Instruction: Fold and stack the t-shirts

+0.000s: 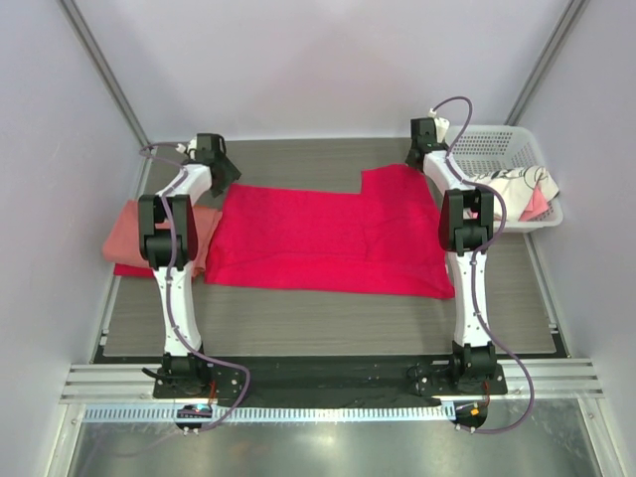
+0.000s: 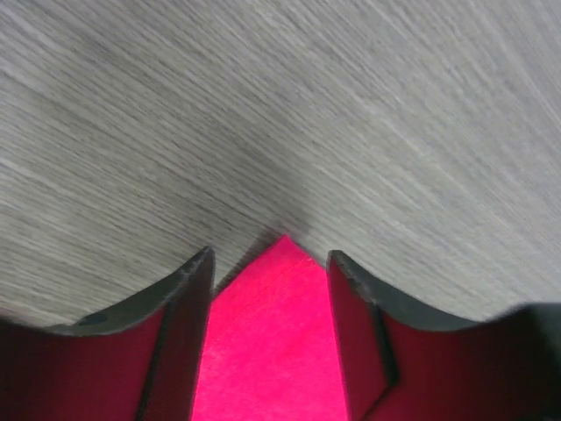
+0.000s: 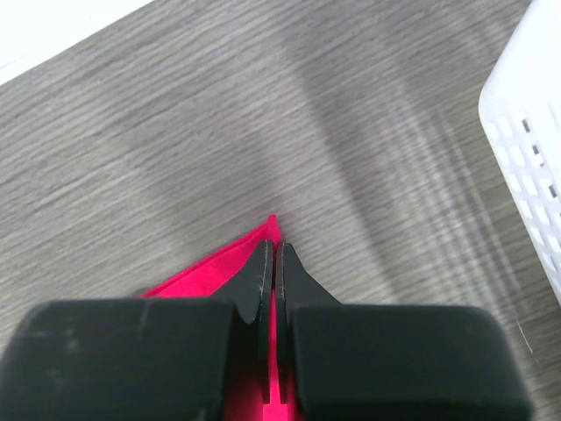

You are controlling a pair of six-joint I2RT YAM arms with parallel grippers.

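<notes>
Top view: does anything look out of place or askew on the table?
The crimson t-shirt lies uneven: its far edge steps, the right part reaching farther back. The white printed t-shirt hangs over the basket rim.

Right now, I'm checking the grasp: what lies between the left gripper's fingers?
A corner of the crimson t-shirt, its tip just past the fingers, shown in the left wrist view.

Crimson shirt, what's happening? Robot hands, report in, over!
Left gripper open, straddling the crimson shirt's far corner. Right gripper shut on another far corner. Shirt spread on table. White basket near right gripper.
</notes>
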